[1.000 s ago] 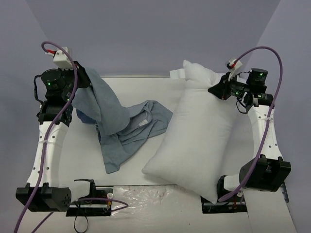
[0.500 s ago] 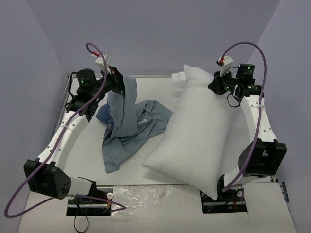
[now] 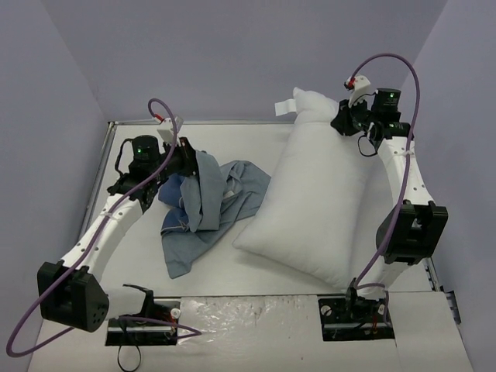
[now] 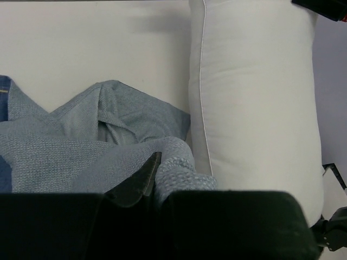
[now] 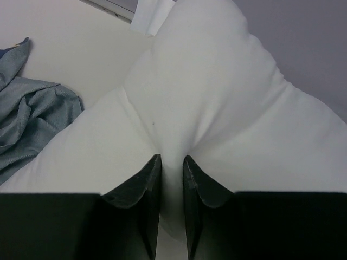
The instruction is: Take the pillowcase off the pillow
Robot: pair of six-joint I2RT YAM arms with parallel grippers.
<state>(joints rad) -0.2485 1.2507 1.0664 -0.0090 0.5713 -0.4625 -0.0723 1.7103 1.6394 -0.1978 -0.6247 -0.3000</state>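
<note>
Bench right half is blocked by pillow, left-centre by heaped pillowcase. Passage is left at near-left and far-centre.

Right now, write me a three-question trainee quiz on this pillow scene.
1. True or false: the pillow is inside the pillowcase.
2. What is the right claw pinching? A) pillow B) pillowcase C) nothing
3. Fill in: the left claw is shut on the ____.
Key: 1 false, they lie side by side; 2 A; 3 pillowcase.
</note>
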